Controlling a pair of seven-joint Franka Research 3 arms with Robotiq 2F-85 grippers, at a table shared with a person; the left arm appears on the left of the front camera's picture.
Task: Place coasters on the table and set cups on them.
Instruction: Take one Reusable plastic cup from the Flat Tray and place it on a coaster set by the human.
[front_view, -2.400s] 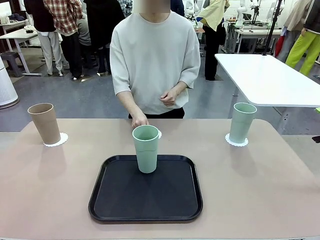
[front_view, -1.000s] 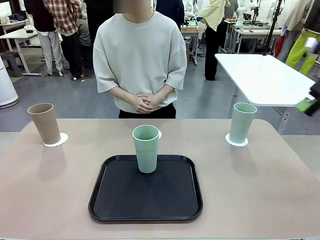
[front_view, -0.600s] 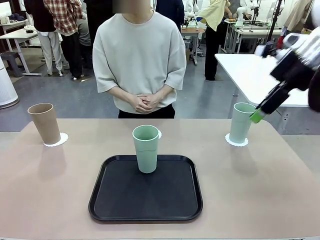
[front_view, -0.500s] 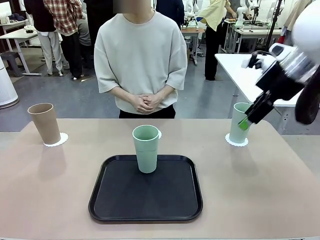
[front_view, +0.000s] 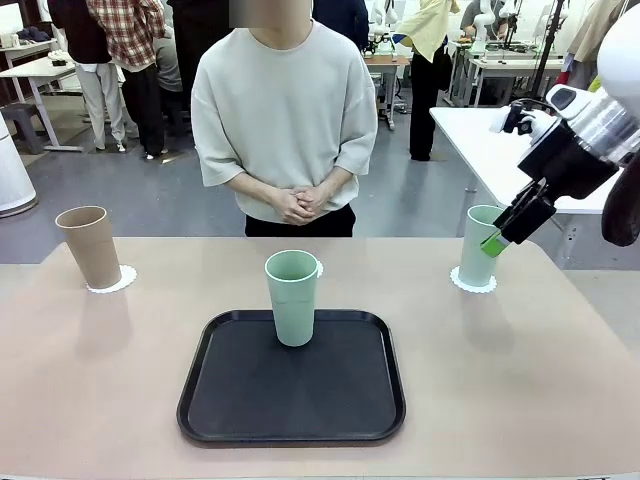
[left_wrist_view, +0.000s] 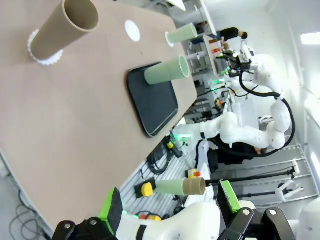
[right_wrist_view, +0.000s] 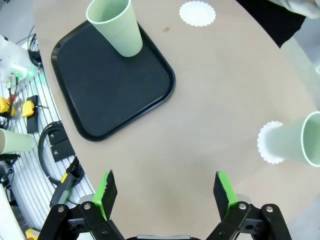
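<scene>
Right arm has swung in from the desk's right edge over the last second. Cups and coasters have not shifted.

Right pincer: jaws spread fully, nothing held. It hangs above the desk, tilted down, with its tip well short of the right mint cup.
Left pincer: jaws wide apart, nothing gripped, well back off the desk's left end.

Count:
- Cups: 3, of which 2 are mint and 1 is tan, all upright.
- Coasters: 3.
- Black tray: 1.

Status:
- The right mint cup sits on the right coaster, below and beyond the right pincer's tip.
- The tan cup sits on the left coaster, far off to that pincer's left.
- The centre mint cup stands on the tray, not on a coaster.
- The bare coaster lies on the desk just past the centre mint cup, on the person's side.

Key relation: the centre mint cup lies well apart from the right pincer, to its left and lower, with its long axis vertical. The grasp would likely come from the side. Judged the nearer arm: the right. The cup then needs a short carry away from the robot onto the bare coaster.

Person's hands are clasped, clear of the desk.
</scene>
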